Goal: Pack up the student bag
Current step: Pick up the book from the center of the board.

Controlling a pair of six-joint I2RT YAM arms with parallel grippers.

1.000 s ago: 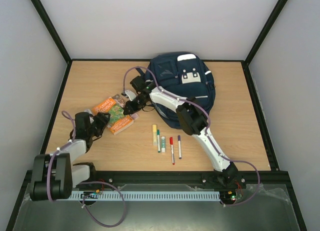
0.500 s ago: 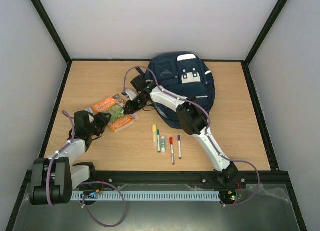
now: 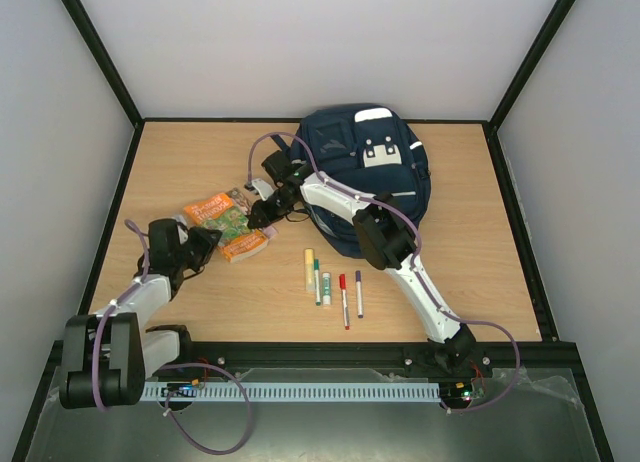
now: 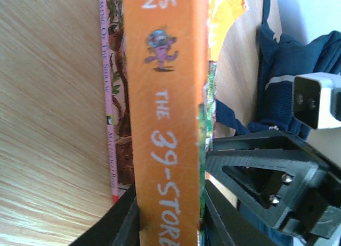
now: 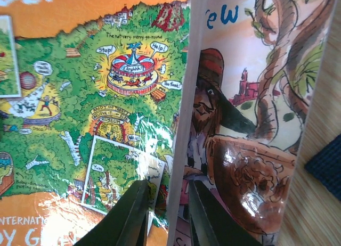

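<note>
Found the left gripper (image 4: pixel 171 208) clamped on the orange book (image 3: pixel 228 225), one finger against each cover, spine facing the wrist camera. Found the right gripper (image 5: pixel 168 195) nearly together astride the edge of the orange book, a second book (image 5: pixel 250 97) beneath it; cannot tell whether pinching. Noted the table (image 3: pixel 500 282) bearing the student bag (image 3: pixel 370 172) flat at far centre, right arm (image 3: pixel 400 252) crossing its near-left part, books just left of it. Logged a yellow highlighter (image 3: pixel 309 270) and four pens (image 3: pixel 343 300) in a row near centre, apart from the books.
</note>
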